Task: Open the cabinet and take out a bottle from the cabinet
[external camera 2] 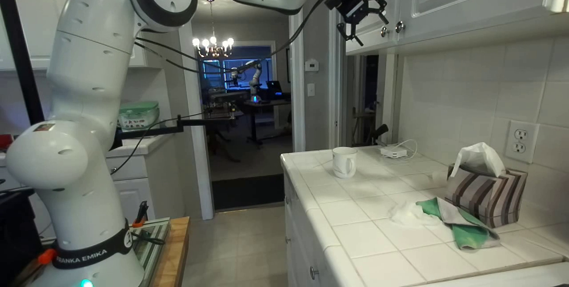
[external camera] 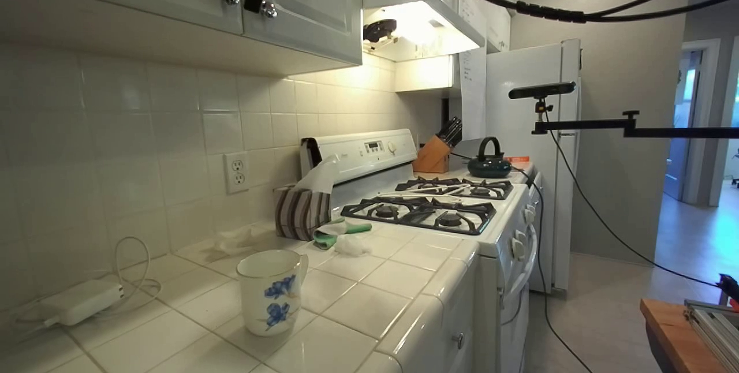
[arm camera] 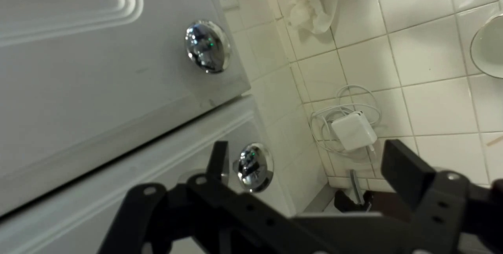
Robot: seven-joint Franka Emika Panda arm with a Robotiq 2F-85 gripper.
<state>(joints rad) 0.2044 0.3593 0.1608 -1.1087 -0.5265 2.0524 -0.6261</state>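
Black gripper (external camera 2: 372,32) gapes near the cabinet's (external camera 2: 462,7) lower edge, free room beneath.

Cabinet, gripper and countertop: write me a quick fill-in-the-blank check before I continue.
In the wrist view, ____ round knobs show on the cabinet.
The gripper, holding nothing, stands ____.
The flower print on the mug is ____.
The tissue box has a pattern of ____.
Missing words: two, open, blue, stripes.
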